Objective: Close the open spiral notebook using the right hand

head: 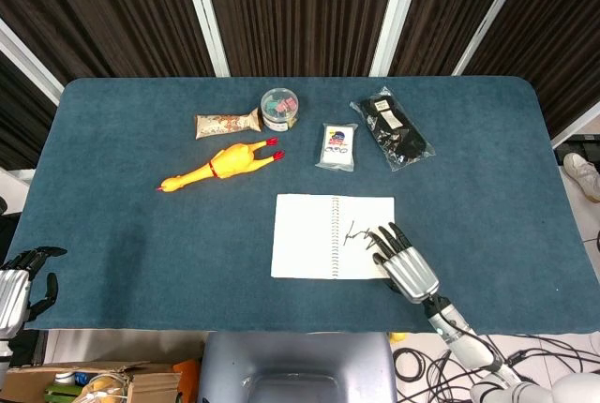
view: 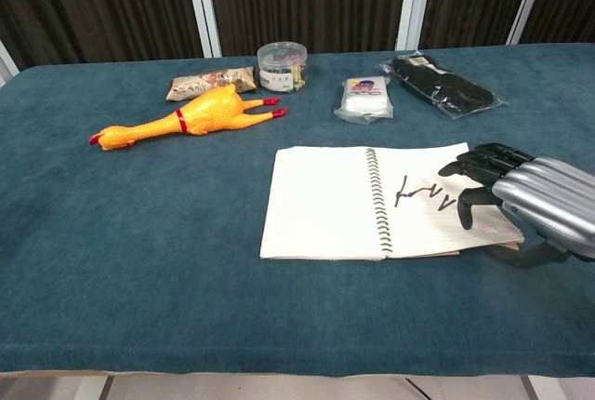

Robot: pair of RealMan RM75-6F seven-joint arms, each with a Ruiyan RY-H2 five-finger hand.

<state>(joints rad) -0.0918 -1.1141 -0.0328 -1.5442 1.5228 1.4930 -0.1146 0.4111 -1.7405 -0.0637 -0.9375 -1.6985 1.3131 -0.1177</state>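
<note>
Spiral notebook (head: 333, 236) lies open flat, lower centre of frame on the desk (head: 122, 225). Right robot hand (head: 405, 261) rests over the right page's outer edge, fingers loosely spread, holding nothing — likely placed to get under that leaf and fold it leftward.

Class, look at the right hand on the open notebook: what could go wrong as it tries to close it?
1. The right hand lies over the right-hand page of the white spiral-bound notebook; its fingers may catch one sheet rather than the whole half, creasing it.
2. Nothing steadies the notebook, since the left hand hangs off the blue table; a push might slide it instead of folding it.
</note>
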